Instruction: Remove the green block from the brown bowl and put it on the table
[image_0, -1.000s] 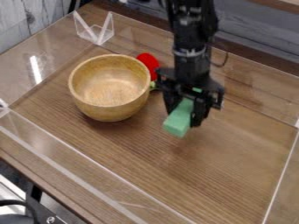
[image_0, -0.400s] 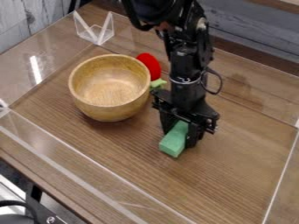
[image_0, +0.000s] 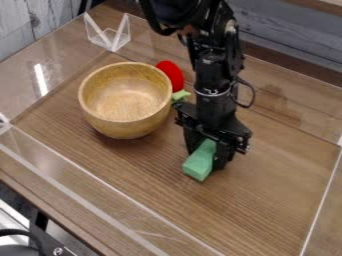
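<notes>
The green block stands tilted on the table, to the right of the brown bowl, its lower end resting on the wood. My gripper points straight down and is shut on the green block's upper end. The brown bowl is upright, and nothing shows inside it. The black arm rises above the gripper toward the top of the view.
A red rounded toy with a small green leaf sits behind the bowl, next to the arm. Clear acrylic walls edge the tabletop, with a clear stand at the back left.
The gripper sank with the green block from just above the table until the block's lower end reached the wood. Over the last half second nothing moved.
</notes>
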